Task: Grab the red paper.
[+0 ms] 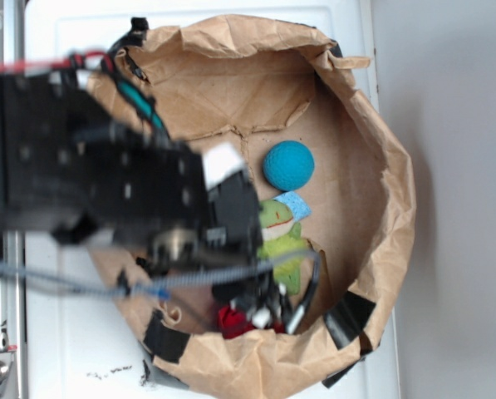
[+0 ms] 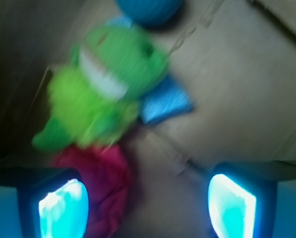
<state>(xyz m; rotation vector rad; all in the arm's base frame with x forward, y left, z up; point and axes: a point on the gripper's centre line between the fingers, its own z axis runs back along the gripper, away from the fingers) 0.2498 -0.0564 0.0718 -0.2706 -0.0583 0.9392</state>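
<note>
Exterior view looks down into a brown paper bag (image 1: 380,133) with rolled-down sides, standing on a white table (image 1: 73,357). A black arm (image 1: 106,174) reaches in from the left and covers much of the bag's left half. On the bag floor a blue ball (image 1: 288,165) lies toward the back, apart from the arm. Just below it sits a green frog (image 1: 282,237) with a pale blue patch at its head; its lower left edge is hidden by the arm. The red paper (image 1: 231,320) lies at the near wall of the bag, only a small piece showing under the gripper (image 1: 268,312), whose tip is right over it.

Wrist view is blurred. Two fingers (image 2: 63,208) glow pale blue at the bottom corners, spread wide with bare bag floor between them. The paper (image 2: 105,183) lies just inside the left finger, touching or nearly touching it, well apart from the right one; nothing is pinched. Its upper edge meets the frog (image 2: 103,84), which lies just above it. The ball (image 2: 148,9) shows at the top edge beyond the frog.
</note>
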